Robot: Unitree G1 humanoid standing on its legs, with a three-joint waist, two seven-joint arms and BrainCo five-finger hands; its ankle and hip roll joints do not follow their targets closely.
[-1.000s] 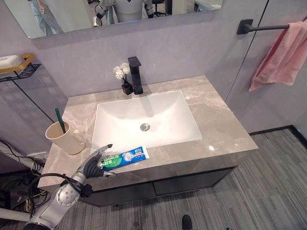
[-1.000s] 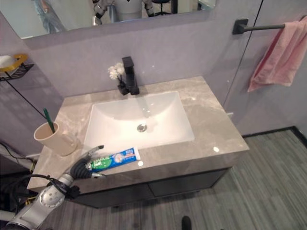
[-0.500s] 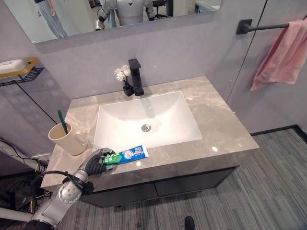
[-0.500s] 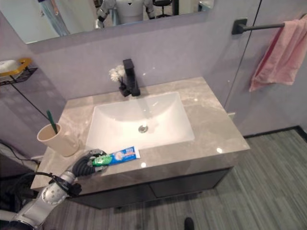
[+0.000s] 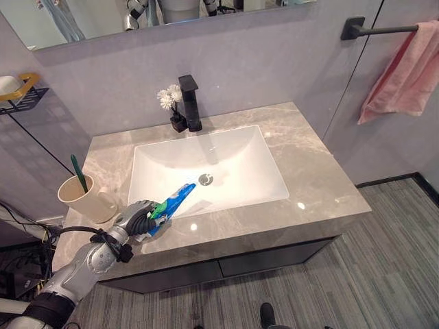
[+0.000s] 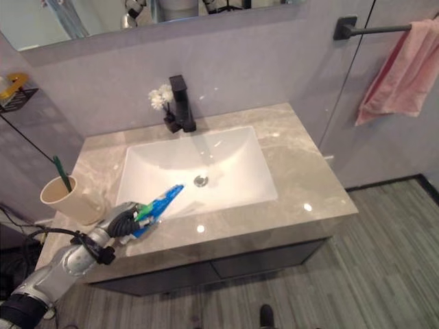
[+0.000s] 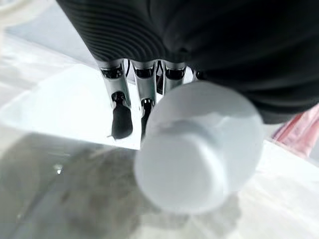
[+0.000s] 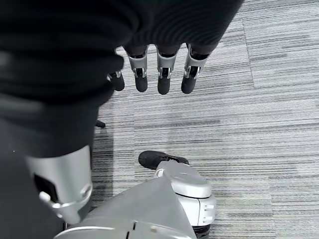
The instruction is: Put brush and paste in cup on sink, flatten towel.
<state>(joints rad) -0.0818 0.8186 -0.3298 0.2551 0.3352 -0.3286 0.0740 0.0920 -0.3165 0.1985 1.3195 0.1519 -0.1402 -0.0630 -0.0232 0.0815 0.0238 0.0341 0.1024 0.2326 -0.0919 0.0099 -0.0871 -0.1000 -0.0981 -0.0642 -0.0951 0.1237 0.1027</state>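
Note:
A blue and green toothpaste tube (image 5: 175,199) is tilted up over the front rim of the white sink (image 5: 154,175). My left hand (image 5: 137,218) is shut on its cap end; the white cap (image 7: 199,154) shows close up in the left wrist view. A beige cup (image 5: 79,199) stands at the counter's left with a green toothbrush (image 5: 79,173) upright in it. A pink towel (image 5: 401,79) hangs bunched on a black bar (image 5: 377,29) at the upper right. My right hand (image 8: 163,82) hangs over the floor with relaxed fingers, holding nothing.
A black faucet (image 5: 190,103) and a small vase of white flowers (image 5: 167,98) stand behind the basin. A wire shelf (image 5: 17,89) is on the left wall. The marble counter (image 5: 322,178) right of the sink is bare.
My left hand closed round the tube's cap end and tilted the tube; its far end now points up over the basin. The camera shifted slightly.

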